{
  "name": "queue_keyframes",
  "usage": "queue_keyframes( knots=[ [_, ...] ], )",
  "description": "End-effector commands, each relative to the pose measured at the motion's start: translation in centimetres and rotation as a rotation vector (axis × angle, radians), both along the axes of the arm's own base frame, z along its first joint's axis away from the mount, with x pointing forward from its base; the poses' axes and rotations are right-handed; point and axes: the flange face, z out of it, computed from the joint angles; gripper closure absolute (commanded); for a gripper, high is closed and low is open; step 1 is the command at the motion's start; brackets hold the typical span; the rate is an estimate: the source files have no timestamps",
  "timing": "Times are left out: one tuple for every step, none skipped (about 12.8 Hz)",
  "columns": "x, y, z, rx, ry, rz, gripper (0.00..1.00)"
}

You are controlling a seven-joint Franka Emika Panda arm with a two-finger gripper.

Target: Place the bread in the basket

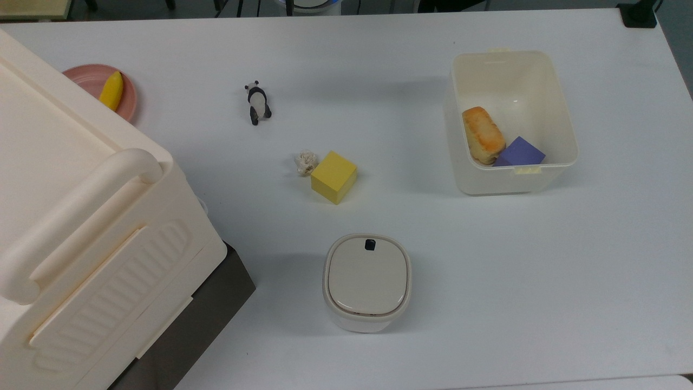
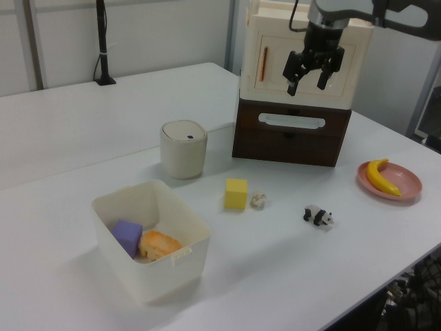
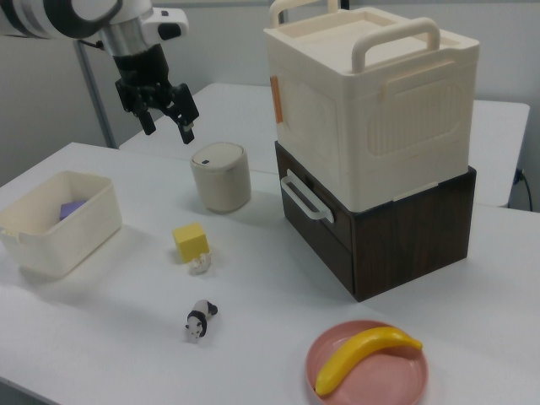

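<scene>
The bread [image 1: 483,135] [image 2: 160,243], an orange-brown topped loaf, lies inside the basket [image 1: 563,111] [image 2: 149,281] [image 3: 93,228] beside a purple block [image 1: 521,152] [image 2: 127,235]. The basket is a translucent white tub at the top view's right. My gripper [image 2: 308,78] [image 3: 166,121] hangs high in the air, open and holding nothing, well away from the basket. In the left view it is in front of the cream crate; in the right view it is above the lidded bin.
A yellow cube [image 1: 333,176], a whitish wrinkly ball [image 1: 306,162] and a toy panda [image 1: 257,102] lie mid-table. A squat cream lidded bin [image 1: 367,281] stands nearer the front. A big cream crate on a dark drawer unit [image 3: 375,143] and a pink plate with a banana [image 1: 111,91] are at the top view's left.
</scene>
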Motion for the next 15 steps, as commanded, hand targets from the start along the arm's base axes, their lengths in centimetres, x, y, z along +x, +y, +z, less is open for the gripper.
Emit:
queue_keyframes(
  knots=[
    [0.3, -0.2, -0.5, 0.115, 0.025, -0.033, 0.00],
    [0.4, -0.1, -0.7, 0.120, 0.030, -0.033, 0.00],
    [0.4, 0.1, -0.9, 0.121, 0.035, -0.028, 0.00],
    [0.5, 0.3, -1.3, 0.121, 0.044, -0.026, 0.00],
    [0.6, 0.5, -1.6, 0.121, 0.049, -0.026, 0.00],
    [0.6, 0.5, -1.6, 0.121, 0.050, -0.023, 0.00],
    [0.6, 0.6, -1.8, 0.121, 0.056, -0.022, 0.00],
    [0.7, 0.7, -1.9, 0.121, 0.058, -0.020, 0.00],
    [0.8, 0.5, -1.9, 0.121, 0.059, -0.023, 0.00],
    [1.0, 0.5, -2.3, 0.121, 0.066, -0.025, 0.00],
    [1.1, 0.6, -2.2, 0.121, 0.064, -0.022, 0.00],
    [1.1, 0.4, -2.3, 0.121, 0.064, -0.027, 0.00],
    [1.1, 0.4, -2.2, 0.121, 0.063, -0.028, 0.00],
    [1.1, 0.6, -2.2, 0.123, 0.064, -0.028, 0.00],
    [1.1, 0.7, -2.4, 0.122, 0.068, -0.025, 0.00]
  ],
)
